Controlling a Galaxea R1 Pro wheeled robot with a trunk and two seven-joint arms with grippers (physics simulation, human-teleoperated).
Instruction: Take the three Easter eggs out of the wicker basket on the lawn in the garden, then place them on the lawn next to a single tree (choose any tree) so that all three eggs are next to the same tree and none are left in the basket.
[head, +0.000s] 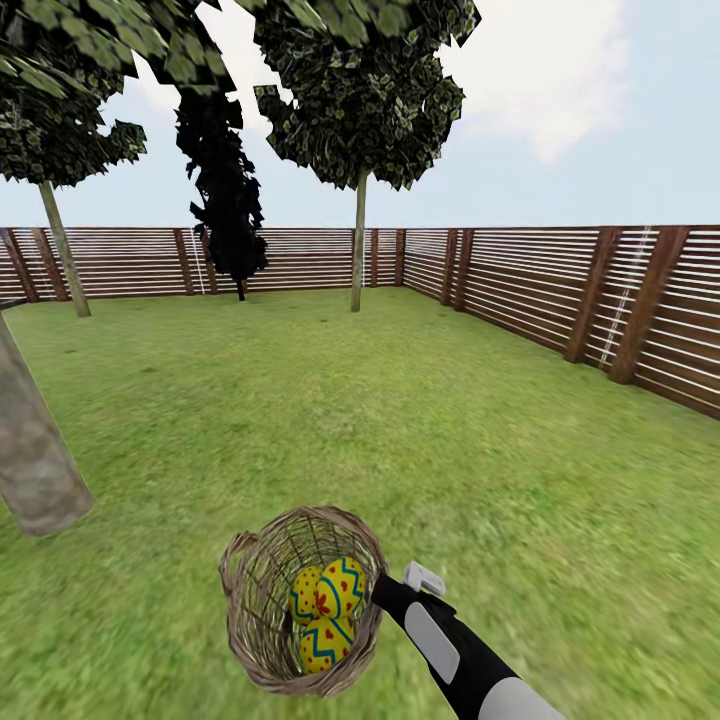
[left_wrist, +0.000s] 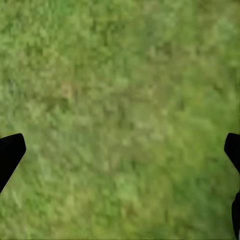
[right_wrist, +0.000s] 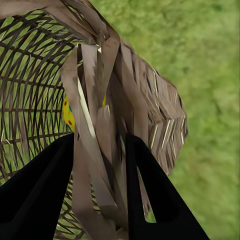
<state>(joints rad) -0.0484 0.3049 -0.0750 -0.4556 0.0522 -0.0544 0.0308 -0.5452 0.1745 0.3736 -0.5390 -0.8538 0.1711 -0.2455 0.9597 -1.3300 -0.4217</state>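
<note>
Sitting inside the wicker basket are three Easter eggs, yellow with blue zigzag lines and small red marks. They lie close together, touching one another, toward the side of the basket nearest the right arm. The basket is held above the lawn, tipped so its open mouth shows in the head view.

The right gripper is pinching the thick braided rim of the basket. In the right wrist view one black finger sits inside the basket and the other sits outside, with the woven rim squeezed between them. A bit of yellow egg peeks through the twigs there.

The left gripper hangs over bare grass. Its two black fingertips sit far apart at the edges of the left wrist view, with nothing between them.

A thick grey-brown tree trunk stands on the lawn to the left of the basket, a little way off. Farther back are thin-trunked trees and a narrow black tree. A brown slatted wooden fence runs around the garden.
</note>
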